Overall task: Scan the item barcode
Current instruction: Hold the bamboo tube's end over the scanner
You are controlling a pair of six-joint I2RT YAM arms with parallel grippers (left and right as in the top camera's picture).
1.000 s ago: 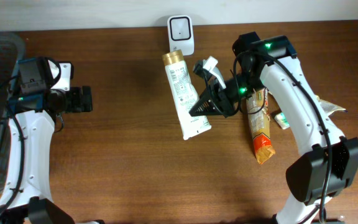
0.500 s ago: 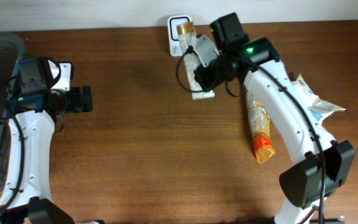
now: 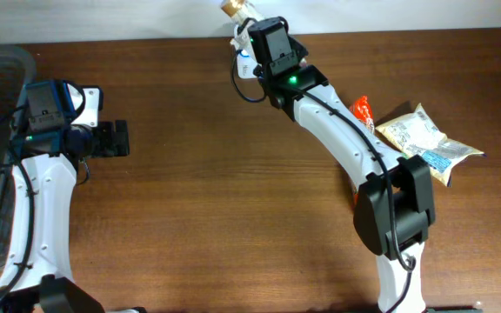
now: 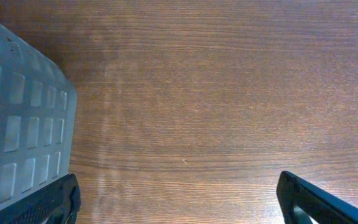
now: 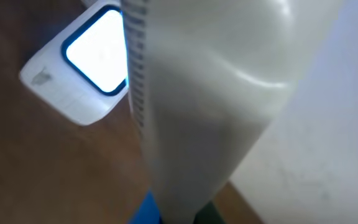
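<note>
The tube (image 5: 197,112) is a white plastic squeeze tube with a gold cap (image 3: 233,7). I judge it light, soft in the wall and smooth enough to slide, so a hard pinch would dent it and could twist it off line. The better hold is on the flat crimped tail or low on the body, leaving the printed face bare. The right gripper (image 3: 261,48) has its 2 fingers clamped on the tube. It holds the tube just above the scanner (image 5: 86,68) at the table's back edge, with the cap reaching past that edge. In the right wrist view the scanner window glows beside the tube, and a column of dark ticks runs down the tube's left edge, possibly the barcode, though it is too blurred to be sure. The left gripper (image 3: 116,139) hangs over bare wood near the basket (image 4: 17,112), fingers spread wide and holding nothing. 1 second ago the tube was angled over the middle of the table, below the scanner; since then the right arm has swung it up and back — the scanner is now mostly covered from overhead. The crinkled packet (image 3: 420,139) now shows in full, and the left arm has not moved.
</note>
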